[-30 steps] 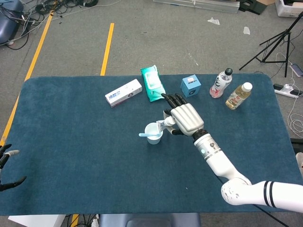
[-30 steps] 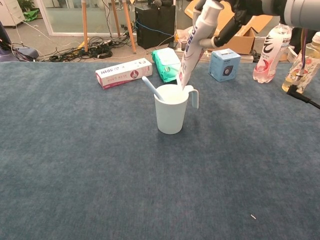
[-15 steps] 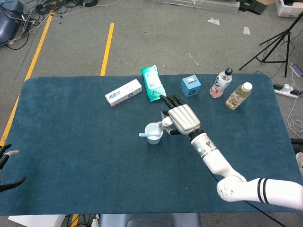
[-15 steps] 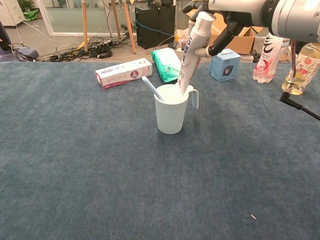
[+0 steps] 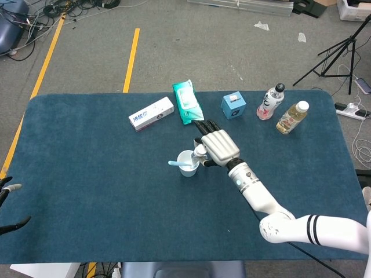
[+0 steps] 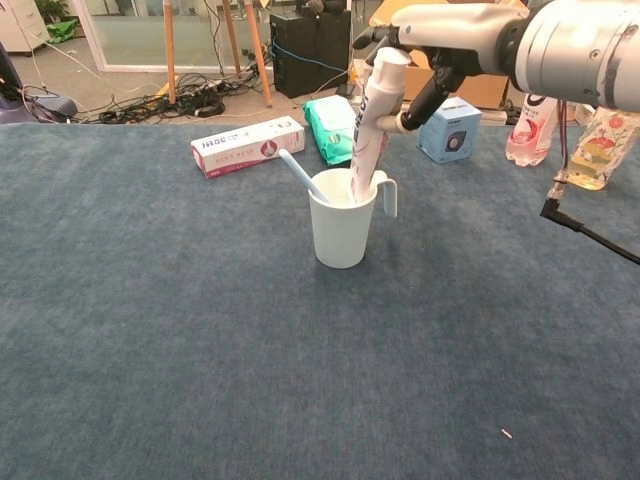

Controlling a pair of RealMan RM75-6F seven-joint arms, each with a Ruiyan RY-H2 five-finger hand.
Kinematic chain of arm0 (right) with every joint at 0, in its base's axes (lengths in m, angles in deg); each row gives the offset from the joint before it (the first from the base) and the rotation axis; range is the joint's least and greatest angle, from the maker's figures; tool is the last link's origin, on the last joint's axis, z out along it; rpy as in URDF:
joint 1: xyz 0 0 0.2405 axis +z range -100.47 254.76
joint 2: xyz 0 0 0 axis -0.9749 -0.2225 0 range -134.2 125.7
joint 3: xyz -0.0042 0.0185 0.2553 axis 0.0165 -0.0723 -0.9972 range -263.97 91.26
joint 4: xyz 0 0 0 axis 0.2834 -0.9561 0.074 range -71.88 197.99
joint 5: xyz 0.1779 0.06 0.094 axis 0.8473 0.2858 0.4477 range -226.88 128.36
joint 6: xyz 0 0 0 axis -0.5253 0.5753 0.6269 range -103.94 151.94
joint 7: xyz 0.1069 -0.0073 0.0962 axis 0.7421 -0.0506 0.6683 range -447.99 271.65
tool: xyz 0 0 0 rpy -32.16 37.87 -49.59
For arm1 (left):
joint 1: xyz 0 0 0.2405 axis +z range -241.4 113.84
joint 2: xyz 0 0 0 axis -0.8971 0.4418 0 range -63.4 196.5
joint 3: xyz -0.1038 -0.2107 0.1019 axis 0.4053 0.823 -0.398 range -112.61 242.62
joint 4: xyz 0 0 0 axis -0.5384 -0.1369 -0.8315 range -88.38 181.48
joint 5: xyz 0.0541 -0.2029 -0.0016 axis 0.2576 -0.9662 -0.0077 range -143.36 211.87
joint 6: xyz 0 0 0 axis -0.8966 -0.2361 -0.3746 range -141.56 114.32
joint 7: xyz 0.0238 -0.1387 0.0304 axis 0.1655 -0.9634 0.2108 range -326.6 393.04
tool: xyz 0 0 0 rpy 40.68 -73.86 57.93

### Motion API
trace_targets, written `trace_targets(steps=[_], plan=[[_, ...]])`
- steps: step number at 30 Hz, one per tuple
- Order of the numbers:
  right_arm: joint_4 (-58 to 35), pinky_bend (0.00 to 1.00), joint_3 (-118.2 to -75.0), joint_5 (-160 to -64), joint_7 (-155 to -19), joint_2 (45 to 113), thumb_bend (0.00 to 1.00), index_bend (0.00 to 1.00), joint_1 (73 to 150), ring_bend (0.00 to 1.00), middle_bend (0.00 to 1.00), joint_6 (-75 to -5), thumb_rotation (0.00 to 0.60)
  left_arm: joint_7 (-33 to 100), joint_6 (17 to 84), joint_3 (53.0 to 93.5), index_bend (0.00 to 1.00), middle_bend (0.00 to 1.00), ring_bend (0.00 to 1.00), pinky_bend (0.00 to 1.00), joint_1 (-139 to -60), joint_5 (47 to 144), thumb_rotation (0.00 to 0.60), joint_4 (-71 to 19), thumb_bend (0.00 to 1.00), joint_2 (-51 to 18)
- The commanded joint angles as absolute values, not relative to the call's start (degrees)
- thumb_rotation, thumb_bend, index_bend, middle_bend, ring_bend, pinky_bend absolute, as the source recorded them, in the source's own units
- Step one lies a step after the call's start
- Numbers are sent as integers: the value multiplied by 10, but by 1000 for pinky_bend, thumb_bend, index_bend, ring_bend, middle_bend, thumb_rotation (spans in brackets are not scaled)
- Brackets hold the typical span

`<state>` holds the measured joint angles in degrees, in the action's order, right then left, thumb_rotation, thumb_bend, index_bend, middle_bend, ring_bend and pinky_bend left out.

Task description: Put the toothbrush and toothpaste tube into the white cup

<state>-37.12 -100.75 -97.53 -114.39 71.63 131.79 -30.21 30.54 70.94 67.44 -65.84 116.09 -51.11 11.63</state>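
A white cup [image 6: 343, 228] [image 5: 187, 163] stands mid-table with a handle on its right side. A pale blue toothbrush [image 6: 299, 176] [image 5: 174, 163] leans out of it to the left. The white toothpaste tube [image 6: 368, 120] stands nearly upright with its lower end inside the cup. My right hand [image 5: 215, 146] [image 6: 440, 30] holds the tube's top, just right of and above the cup. My left hand [image 5: 8, 200] shows only as fingertips at the left edge of the head view, apart from everything.
Along the far side lie a white-and-red box [image 5: 151, 113], a green wipes pack [image 5: 186, 102], a small blue box [image 5: 233, 105] and two bottles [image 5: 271, 102] [image 5: 291, 117]. The blue tablecloth [image 5: 87, 174] is bare around the cup.
My right hand has shifted left and lowered slightly, bringing the tube more upright and deeper into the cup. The cup, toothbrush and left hand have not moved.
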Motion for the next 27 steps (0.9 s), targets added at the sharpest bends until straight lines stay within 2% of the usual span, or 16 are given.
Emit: trace_targets(steps=[1,27], plan=[[-366,36,-1005,-969,-1149,721,286,640,1322,0,14,-300,600,305,710,674,252,144,94,99,-658,1161,600,-511,0,116],[-271,37,-986,-896,-1191,817,286,628,1380,0,14,-271,600,304,716,671,252,144,94,98,-655,1172,600,-516,0,120]])
